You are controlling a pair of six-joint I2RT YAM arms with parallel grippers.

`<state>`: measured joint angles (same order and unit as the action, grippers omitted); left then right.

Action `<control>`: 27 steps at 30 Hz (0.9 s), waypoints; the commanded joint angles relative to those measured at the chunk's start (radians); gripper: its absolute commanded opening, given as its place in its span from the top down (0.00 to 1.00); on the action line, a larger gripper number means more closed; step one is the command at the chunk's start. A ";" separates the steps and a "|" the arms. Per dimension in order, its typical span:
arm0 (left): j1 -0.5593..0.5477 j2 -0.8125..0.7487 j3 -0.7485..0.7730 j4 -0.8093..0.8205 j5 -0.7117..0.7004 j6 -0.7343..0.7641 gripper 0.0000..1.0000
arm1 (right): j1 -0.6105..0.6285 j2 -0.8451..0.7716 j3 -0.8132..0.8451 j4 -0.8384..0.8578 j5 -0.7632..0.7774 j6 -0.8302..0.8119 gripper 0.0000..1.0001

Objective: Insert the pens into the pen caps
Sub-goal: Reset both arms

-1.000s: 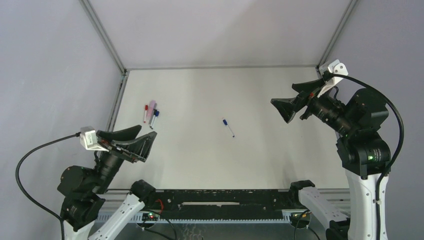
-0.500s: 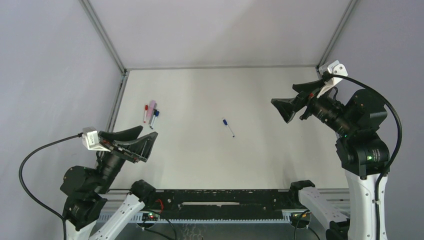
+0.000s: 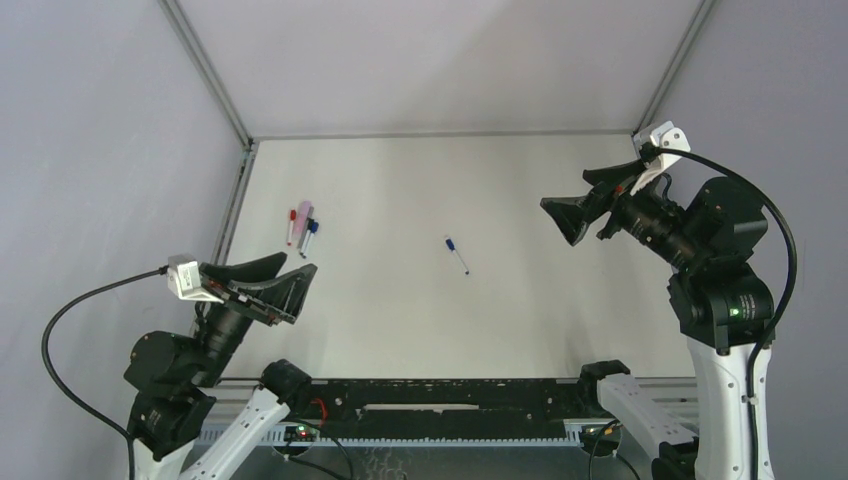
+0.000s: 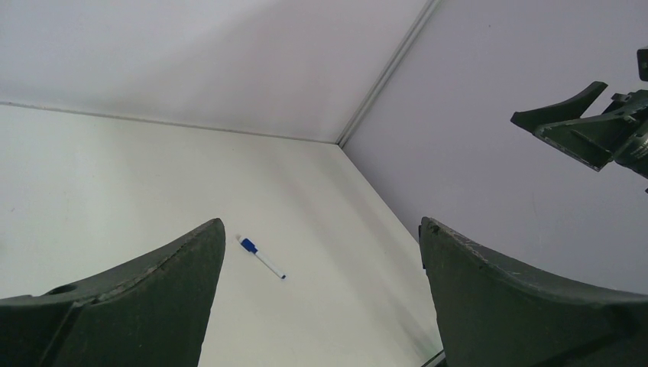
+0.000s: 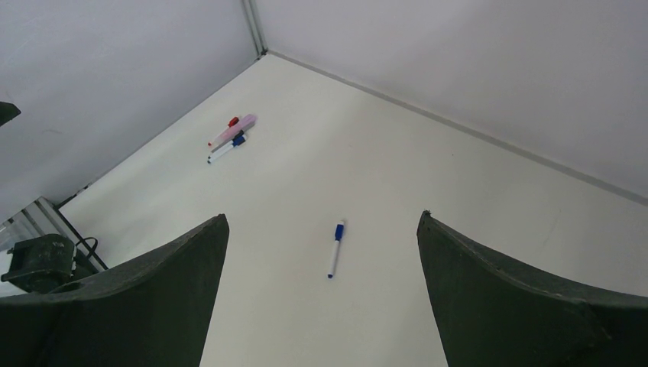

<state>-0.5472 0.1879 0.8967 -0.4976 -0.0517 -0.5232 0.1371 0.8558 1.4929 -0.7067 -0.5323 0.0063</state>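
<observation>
A blue-and-white stick pen (image 3: pixel 457 255) lies alone mid-table with a blue cap on its far end; it also shows in the left wrist view (image 4: pixel 260 257) and the right wrist view (image 5: pixel 335 249). A cluster at the far left holds a pink marker (image 3: pixel 303 215), a red-capped pen (image 3: pixel 291 226) and a blue-capped pen (image 3: pixel 309 236); the right wrist view shows it too (image 5: pixel 231 138). My left gripper (image 3: pixel 275 274) is open, raised near the left front. My right gripper (image 3: pixel 590 200) is open, raised at the right. Both are empty. No loose caps show.
The white table (image 3: pixel 400 190) is walled by grey panels at the back and sides, with metal frame posts (image 3: pixel 205 70) at the back corners. A black rail (image 3: pixel 450 405) runs along the near edge between the arm bases.
My left gripper has barely moved. My right gripper has barely moved. The pens lie where they were.
</observation>
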 commanded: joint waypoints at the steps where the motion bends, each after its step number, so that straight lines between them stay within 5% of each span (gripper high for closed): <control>1: 0.006 -0.006 -0.021 0.005 -0.013 0.006 0.00 | -0.004 -0.001 -0.008 0.037 0.001 0.008 0.00; 27: 0.006 -0.029 -0.041 -0.006 -0.017 0.001 0.00 | -0.004 -0.009 -0.023 0.040 0.023 -0.005 0.00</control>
<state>-0.5472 0.1650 0.8791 -0.5045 -0.0654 -0.5232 0.1371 0.8520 1.4727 -0.6979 -0.5266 0.0051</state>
